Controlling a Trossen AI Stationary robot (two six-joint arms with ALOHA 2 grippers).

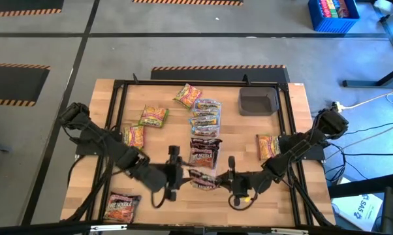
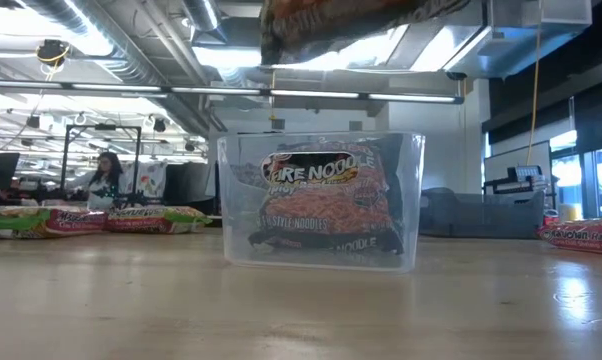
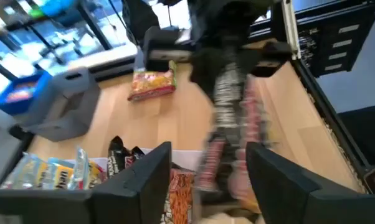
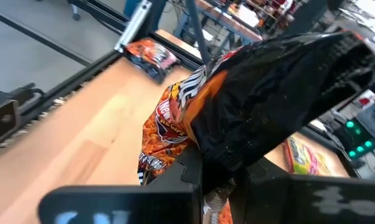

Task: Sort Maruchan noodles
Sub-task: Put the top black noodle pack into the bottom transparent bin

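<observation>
A dark maroon noodle packet (image 1: 203, 179) hangs between my two grippers near the table's front edge, above and just in front of a clear tub (image 2: 321, 200) that holds another dark packet (image 1: 204, 153). My right gripper (image 4: 225, 183) is shut on the hanging packet. My left gripper (image 3: 206, 171) is open and points toward the table's right, its fingers either side of the packet's left end (image 3: 228, 124). Yellow-green packets (image 1: 153, 116) lie flat on the far half of the table and pale blue ones stand in a row in the clear tub. My right gripper pinches one crumpled end of the dark packet (image 4: 215, 155) between its two fingers, coming nearly level from the table's right. The packet stands out beyond the fingers, lifted clear of the table (image 2: 361, 25). My left gripper: whether its fingers touch the packet I cannot tell.
A dark grey tray (image 1: 258, 101) sits at the far right. One orange-yellow packet (image 1: 268, 146) lies by the right arm, another (image 1: 134, 136) by the left arm, and a dark packet (image 1: 121, 207) at the near left corner. A black frame (image 1: 118, 85) rims the table.
</observation>
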